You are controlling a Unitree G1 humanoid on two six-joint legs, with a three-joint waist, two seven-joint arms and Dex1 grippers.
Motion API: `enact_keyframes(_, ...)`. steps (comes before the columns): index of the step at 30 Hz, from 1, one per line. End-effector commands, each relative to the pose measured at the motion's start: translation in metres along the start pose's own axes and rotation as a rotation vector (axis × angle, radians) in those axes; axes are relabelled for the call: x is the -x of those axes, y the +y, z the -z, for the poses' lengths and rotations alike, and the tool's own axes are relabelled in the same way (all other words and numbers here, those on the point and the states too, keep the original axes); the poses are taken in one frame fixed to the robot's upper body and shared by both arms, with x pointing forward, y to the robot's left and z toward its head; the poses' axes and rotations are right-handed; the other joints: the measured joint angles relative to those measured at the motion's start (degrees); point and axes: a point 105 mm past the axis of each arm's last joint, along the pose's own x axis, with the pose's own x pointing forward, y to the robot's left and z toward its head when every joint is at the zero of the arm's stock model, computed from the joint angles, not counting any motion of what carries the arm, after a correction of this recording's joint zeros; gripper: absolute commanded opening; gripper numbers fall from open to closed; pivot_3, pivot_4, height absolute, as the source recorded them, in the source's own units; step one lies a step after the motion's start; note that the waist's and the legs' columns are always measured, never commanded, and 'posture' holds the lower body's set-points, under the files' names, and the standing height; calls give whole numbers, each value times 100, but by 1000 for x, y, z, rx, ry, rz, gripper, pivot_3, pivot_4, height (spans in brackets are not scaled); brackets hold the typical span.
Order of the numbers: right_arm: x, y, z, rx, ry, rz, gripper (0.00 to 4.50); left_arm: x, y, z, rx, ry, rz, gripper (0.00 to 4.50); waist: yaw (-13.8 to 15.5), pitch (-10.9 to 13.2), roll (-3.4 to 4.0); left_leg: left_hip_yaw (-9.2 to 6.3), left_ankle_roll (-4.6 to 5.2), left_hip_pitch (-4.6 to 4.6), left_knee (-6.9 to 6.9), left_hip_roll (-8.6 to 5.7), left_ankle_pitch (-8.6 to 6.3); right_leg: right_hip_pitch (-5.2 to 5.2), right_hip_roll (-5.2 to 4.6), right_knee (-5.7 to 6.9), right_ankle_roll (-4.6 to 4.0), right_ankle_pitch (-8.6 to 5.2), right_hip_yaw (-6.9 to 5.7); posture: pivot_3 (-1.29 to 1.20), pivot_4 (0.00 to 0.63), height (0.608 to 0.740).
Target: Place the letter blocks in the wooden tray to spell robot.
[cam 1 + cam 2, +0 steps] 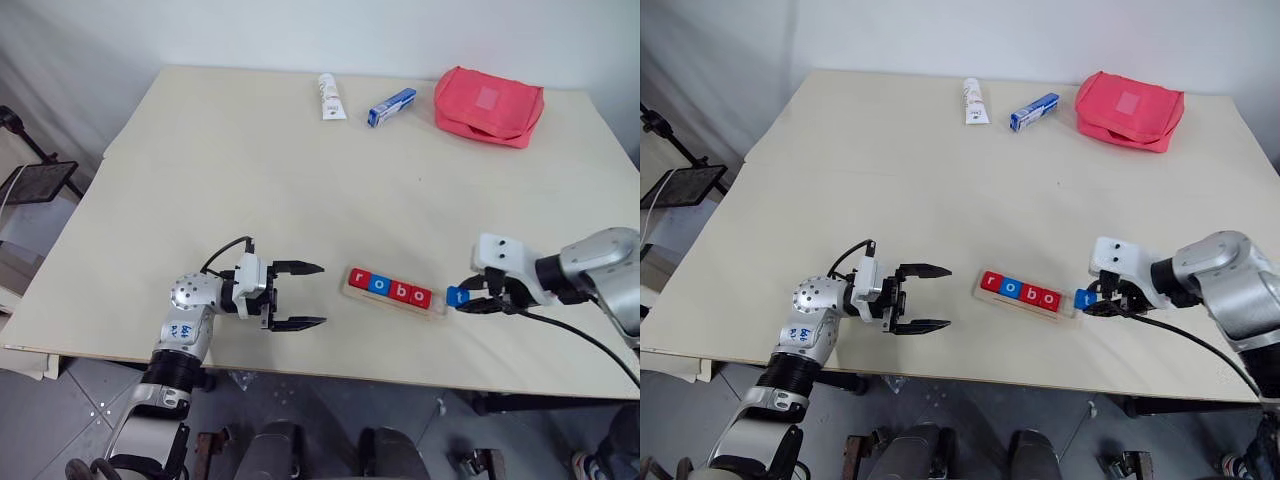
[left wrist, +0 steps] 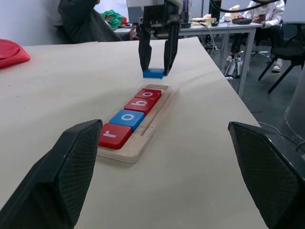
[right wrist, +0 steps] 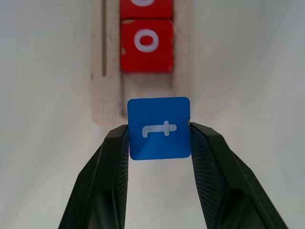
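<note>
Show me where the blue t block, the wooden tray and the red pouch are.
blue t block (image 3: 159, 128): right wrist view, its lettered face.
wooden tray (image 2: 159, 109): left wrist view, bare side rim.
red pouch (image 1: 488, 105): left eye view, top face.

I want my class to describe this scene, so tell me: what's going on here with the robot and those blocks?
The robot is spelling a word. Four letter blocks, reading r, o, b, o, already sit in the wooden tray. The right gripper is shut on the blue t block, held just off the tray's free end, not yet in. The left gripper hangs open beside the tray's other end, holding nothing.
</note>
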Motion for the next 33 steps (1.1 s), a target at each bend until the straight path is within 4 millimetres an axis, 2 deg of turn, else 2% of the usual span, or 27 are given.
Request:
enact_keyframes(1,0,-4,-8,31,-1,20,1461,-1,-3,-5,-28,-17,-1,4500,-3,0,0,0,0,0,0,0,0,-1,0,0,0,0,1,0,150,740)
enact_keyframes(10,-10,1,-3,50,44,-17,1461,0,-4,-6,-28,-17,-17,4500,1,0,0,-2,0,1,0,-1,0,1,0,1,0,0,0,0,150,740)
enact_keyframes(17,3,-3,-14,31,-8,25,1461,1,-5,-6,-25,-17,-25,4500,3,0,0,-2,0,0,0,-1,0,0,0,1,0,0,0,0,150,740)
enact_keyframes(23,10,2,-6,18,17,24,1461,-1,-4,-5,-23,-20,-22,4500,10,0,0,-3,0,0,0,-2,0,0,-1,1,0,0,0,0,150,740)
enact_keyframes(33,-9,5,-10,21,7,9,1461,-3,-3,-6,-27,-21,-16,4500,1,0,0,-1,0,0,0,0,0,0,0,1,0,0,0,0,150,740)
